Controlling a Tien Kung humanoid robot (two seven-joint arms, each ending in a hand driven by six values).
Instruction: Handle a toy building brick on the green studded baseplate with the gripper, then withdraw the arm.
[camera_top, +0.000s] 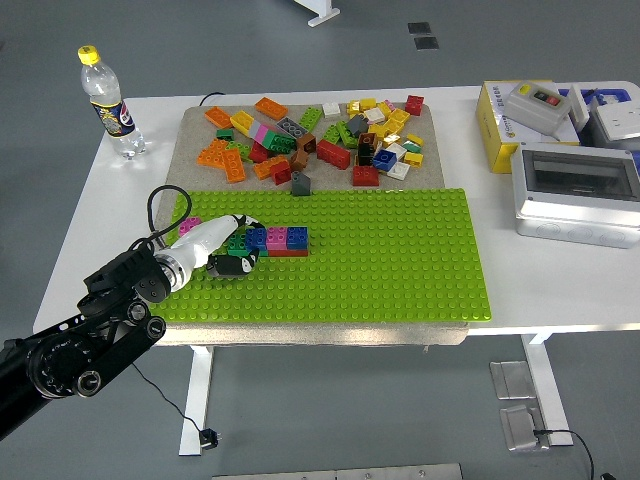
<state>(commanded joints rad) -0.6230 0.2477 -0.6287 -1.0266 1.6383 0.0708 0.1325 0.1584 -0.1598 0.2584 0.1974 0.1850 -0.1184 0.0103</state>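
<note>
Reaching in from the lower left, left hand (222, 253) — fingers curled low over a green brick (238, 245) at the left end of a brick row (275, 241) on the green baseplate (400, 260); whether it truly grips the brick cannot be told. Just right of the fingertips: blue, pink and blue bricks on a red base. Beyond the hand: loose brick pile (320, 130) — untouched. Advice: press squarely down, studs aligned, before withdrawing.

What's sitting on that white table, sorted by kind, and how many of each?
Water bottle: 1
Green studded baseplate: 1
Heap of loose bricks: 1
Row of joined bricks at the left hand: 1
Grey plastic boxes: 3
Yellow box: 1
Total: 8
</note>
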